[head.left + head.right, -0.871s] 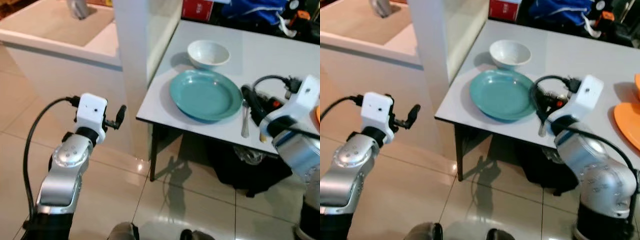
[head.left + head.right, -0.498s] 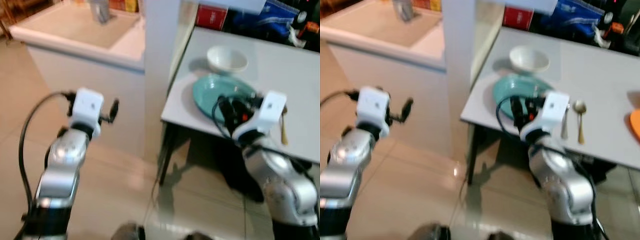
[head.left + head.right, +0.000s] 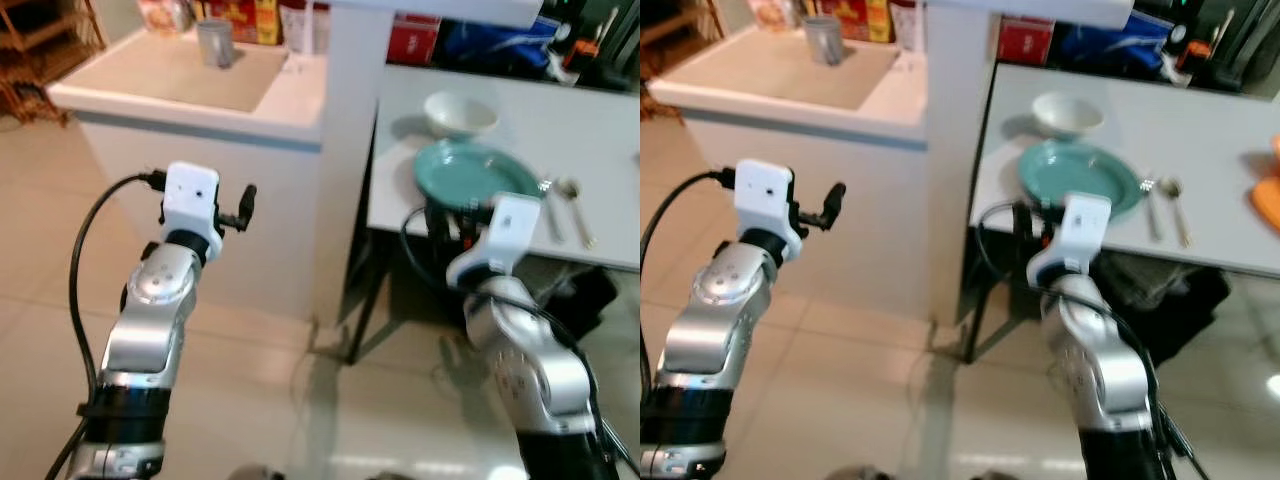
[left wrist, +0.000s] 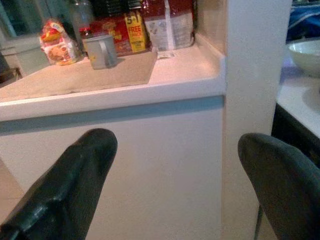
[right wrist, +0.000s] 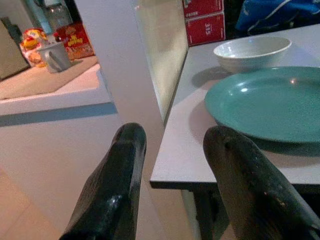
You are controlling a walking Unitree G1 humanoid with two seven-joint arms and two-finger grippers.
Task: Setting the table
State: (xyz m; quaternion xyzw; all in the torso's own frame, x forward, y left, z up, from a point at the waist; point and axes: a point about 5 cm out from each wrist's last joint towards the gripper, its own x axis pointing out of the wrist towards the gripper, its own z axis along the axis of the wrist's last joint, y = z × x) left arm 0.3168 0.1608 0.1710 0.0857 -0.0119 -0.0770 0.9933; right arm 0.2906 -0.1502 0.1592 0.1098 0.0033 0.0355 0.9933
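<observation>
A teal plate [image 3: 1078, 175] lies near the grey table's [image 3: 1220, 130] left front corner, with a white bowl [image 3: 1067, 113] just behind it. A fork [image 3: 1152, 203] and a spoon [image 3: 1178, 208] lie side by side to the plate's right. My right gripper [image 5: 175, 175] is open and empty, hanging just off the table's front left edge and pointing at the plate [image 5: 270, 102] and bowl [image 5: 252, 52]. My left gripper [image 4: 175, 185] is held out at chest height, open and empty, facing the white counter [image 4: 125, 87].
A white pillar [image 3: 350, 130] stands between the counter and the table. On the counter sit a grey mug [image 3: 823, 40] and food packets [image 4: 125, 32]. An orange plate [image 3: 1268, 205] sits at the table's right edge. Boxes and bags crowd the table's back. Tiled floor [image 3: 330, 420] spreads below.
The whole view has shifted, so the camera has moved back and turned left. My right gripper has drawn away from the cutlery to the table's front left edge. The left arm has shifted and risen slightly.
</observation>
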